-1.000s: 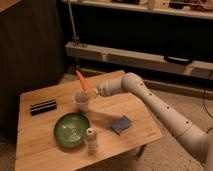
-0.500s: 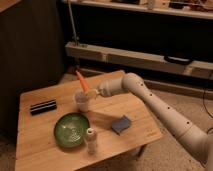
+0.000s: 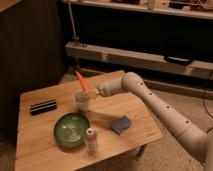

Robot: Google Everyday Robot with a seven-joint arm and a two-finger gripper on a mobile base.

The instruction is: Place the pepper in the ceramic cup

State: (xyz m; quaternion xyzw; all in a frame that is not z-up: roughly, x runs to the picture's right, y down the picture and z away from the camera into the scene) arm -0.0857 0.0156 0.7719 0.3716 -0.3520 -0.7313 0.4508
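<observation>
The orange-red pepper [image 3: 82, 82] stands tilted with its lower end at or inside the mouth of the off-white ceramic cup [image 3: 82, 102], its tip pointing up and left. The cup stands on the wooden table [image 3: 35, 145], just behind the green plate. My gripper [image 3: 95, 92] is at the end of the white arm that reaches in from the right. It sits right beside the pepper's lower end, just above the cup's rim.
A green plate [image 3: 71, 129] lies in front of the cup. A narrow pale shaker [image 3: 90, 140] stands at the plate's right front. A blue sponge-like block [image 3: 121, 124] lies to the right. A black flat object [image 3: 43, 106] lies at the left.
</observation>
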